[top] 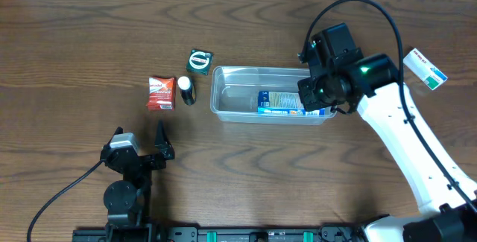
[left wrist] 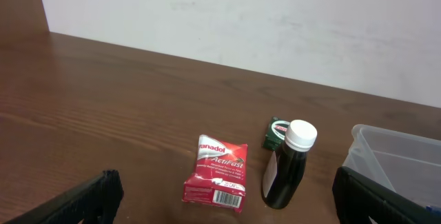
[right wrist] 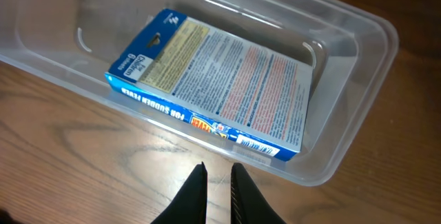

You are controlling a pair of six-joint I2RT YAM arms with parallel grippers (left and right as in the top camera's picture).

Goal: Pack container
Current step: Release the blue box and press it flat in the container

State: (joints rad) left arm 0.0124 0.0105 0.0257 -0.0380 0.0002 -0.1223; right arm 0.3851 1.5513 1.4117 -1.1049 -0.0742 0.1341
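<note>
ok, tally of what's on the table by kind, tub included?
container: 1
boxes: 2 (blue box inside the container, white box at far right)
packets: 2 (red packet, green packet)
bottle: 1
Total: 6

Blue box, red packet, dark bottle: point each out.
blue box (right wrist: pixel 220 86), right wrist view, printed top face.
red packet (left wrist: pixel 215 172), left wrist view, front centre.
dark bottle (left wrist: pixel 282 179), left wrist view, dark body.

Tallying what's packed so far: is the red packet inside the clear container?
No, the red packet lies on the table beside the dark bottle, outside the container, which holds only a blue box.
</note>
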